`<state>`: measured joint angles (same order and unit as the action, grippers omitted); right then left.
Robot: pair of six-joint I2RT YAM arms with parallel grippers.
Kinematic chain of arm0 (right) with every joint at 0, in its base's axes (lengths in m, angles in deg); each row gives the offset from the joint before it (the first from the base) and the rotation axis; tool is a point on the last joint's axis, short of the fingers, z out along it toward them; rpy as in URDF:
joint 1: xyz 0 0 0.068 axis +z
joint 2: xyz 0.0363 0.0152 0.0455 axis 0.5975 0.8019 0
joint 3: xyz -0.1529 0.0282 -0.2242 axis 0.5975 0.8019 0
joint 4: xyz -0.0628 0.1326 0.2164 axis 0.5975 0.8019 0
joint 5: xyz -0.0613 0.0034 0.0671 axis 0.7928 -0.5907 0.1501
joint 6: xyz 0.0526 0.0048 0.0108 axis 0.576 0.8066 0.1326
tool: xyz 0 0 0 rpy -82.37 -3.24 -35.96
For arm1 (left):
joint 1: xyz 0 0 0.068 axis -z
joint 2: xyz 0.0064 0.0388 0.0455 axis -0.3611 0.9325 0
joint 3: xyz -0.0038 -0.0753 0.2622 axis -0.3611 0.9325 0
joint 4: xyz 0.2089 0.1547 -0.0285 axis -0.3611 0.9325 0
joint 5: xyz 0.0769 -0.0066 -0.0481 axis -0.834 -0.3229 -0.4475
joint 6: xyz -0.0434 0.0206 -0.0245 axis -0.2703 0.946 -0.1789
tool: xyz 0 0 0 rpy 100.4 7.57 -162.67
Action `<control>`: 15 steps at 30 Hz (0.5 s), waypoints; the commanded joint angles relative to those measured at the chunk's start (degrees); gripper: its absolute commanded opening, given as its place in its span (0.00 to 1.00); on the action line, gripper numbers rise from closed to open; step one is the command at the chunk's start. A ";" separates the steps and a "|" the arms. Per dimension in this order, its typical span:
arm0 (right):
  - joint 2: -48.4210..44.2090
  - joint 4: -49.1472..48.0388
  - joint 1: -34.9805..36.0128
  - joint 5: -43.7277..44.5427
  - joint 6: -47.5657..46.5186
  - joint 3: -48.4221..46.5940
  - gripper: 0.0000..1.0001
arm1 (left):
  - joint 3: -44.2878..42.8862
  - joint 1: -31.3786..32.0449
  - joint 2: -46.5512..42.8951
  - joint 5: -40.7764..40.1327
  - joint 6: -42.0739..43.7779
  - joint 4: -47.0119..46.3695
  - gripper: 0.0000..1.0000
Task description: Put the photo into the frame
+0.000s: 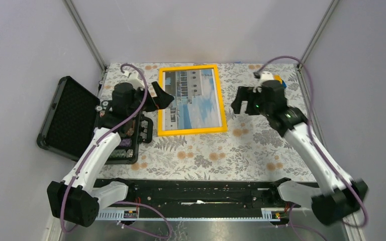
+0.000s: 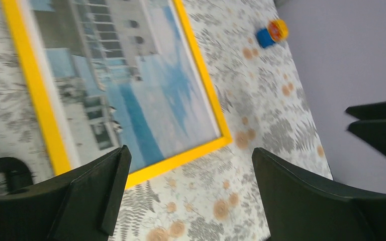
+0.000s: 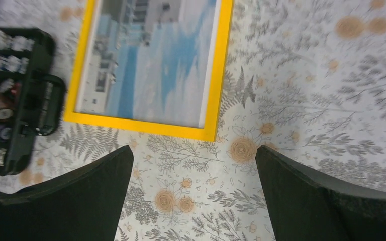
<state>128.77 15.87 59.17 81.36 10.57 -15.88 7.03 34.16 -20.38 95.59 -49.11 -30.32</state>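
The yellow-orange frame (image 1: 192, 131) lies flat at the back middle of the floral table. The photo (image 1: 193, 98) of blue sky and a white building lies inside it. My left gripper (image 1: 163, 98) is open and empty, held above the frame's left edge. My right gripper (image 1: 241, 103) is open and empty, just right of the frame. In the left wrist view the frame (image 2: 181, 159) and photo (image 2: 130, 80) lie beyond my open left gripper (image 2: 191, 165). In the right wrist view the frame (image 3: 140, 126) and photo (image 3: 156, 65) lie beyond my open right gripper (image 3: 193, 160).
An open black case (image 1: 70, 118) with small items stands left of the frame; it also shows in the right wrist view (image 3: 15, 95). A small blue and orange object (image 1: 277, 79) sits at the back right corner, also in the left wrist view (image 2: 272, 34). Grey walls enclose the table.
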 commanded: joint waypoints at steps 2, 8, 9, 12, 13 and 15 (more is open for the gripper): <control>-16.84 8.75 -0.25 1.97 -3.97 2.26 1.00 | -5.22 5.52 -2.75 2.47 -1.33 -1.98 0.99; -29.27 12.80 -0.30 4.53 -5.65 1.17 1.00 | -14.53 6.23 -6.13 0.60 -4.85 2.15 0.99; -30.91 12.75 -0.26 4.81 -5.83 0.92 1.00 | -15.80 6.25 -6.46 -0.26 -4.93 2.71 0.99; -34.62 12.01 -0.26 5.58 -6.23 -0.23 1.00 | -18.57 6.23 -7.38 -2.38 -5.17 3.19 0.99; -35.72 11.63 -0.25 5.59 -6.37 -0.67 1.00 | -19.19 6.25 -7.65 -3.17 -5.22 3.24 0.99; -37.73 10.40 -0.29 6.03 -6.41 -1.12 1.00 | -20.11 6.25 -8.25 -4.61 -5.23 3.43 0.99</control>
<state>93.73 27.22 58.93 85.23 5.72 -14.85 -10.17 40.26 -27.40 94.84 -53.57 -26.54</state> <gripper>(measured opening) 0.994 0.989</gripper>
